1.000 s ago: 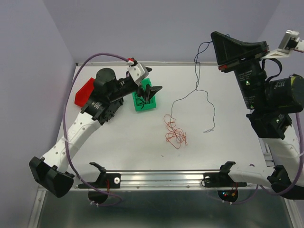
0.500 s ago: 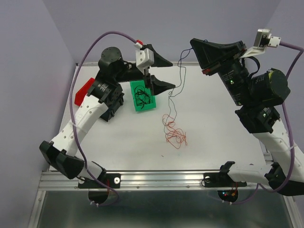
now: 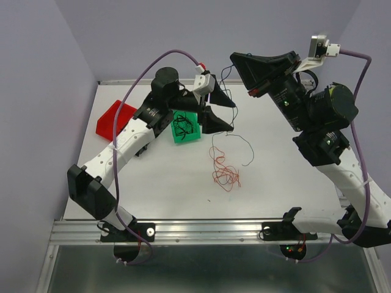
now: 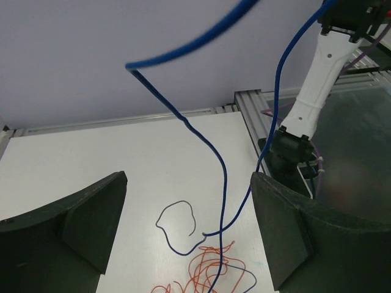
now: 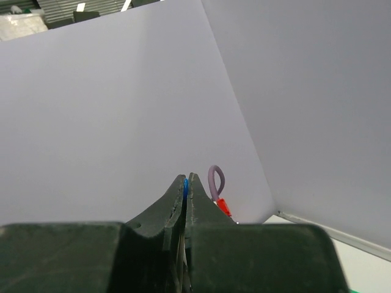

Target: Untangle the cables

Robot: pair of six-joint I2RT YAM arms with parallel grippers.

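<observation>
White arms (image 3: 119,151), black joints (image 3: 333,107) (looping purple cables (image 3: 160,59))

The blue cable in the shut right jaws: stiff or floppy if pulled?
Probably floppy: the blue cable hangs in loose curves and kinks. Likely very light, being far thinner than the jaws. Pulling may drag the red cable, which it crosses below.

The white table (image 3: 153,177) carries a flat red piece (image 3: 113,117) near its far-left corner, a green tray (image 3: 178,138) right of it, a loose red cable clump (image 3: 225,174) at centre, and the blue cable (image 3: 251,149)'s trailing end just beside that clump.
</observation>
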